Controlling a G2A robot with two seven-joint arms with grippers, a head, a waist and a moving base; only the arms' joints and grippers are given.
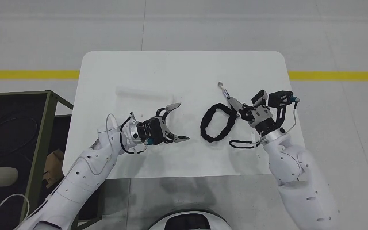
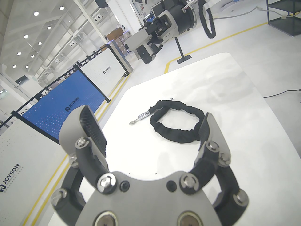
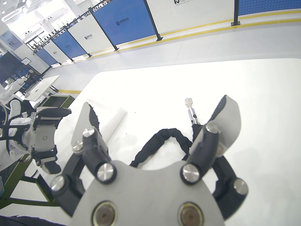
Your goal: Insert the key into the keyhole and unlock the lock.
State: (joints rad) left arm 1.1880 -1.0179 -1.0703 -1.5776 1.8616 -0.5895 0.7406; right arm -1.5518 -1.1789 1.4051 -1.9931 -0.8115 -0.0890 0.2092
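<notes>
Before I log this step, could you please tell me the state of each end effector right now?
Left end effector: open, holding nothing.
Right end effector: open, holding nothing.

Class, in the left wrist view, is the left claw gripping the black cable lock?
No, the left claw stands open and empty, and the cable lock lies on the white table beyond it.

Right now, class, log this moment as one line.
left gripper: open, empty | right gripper: open above lock | key: at lock's tip, on table
</notes>
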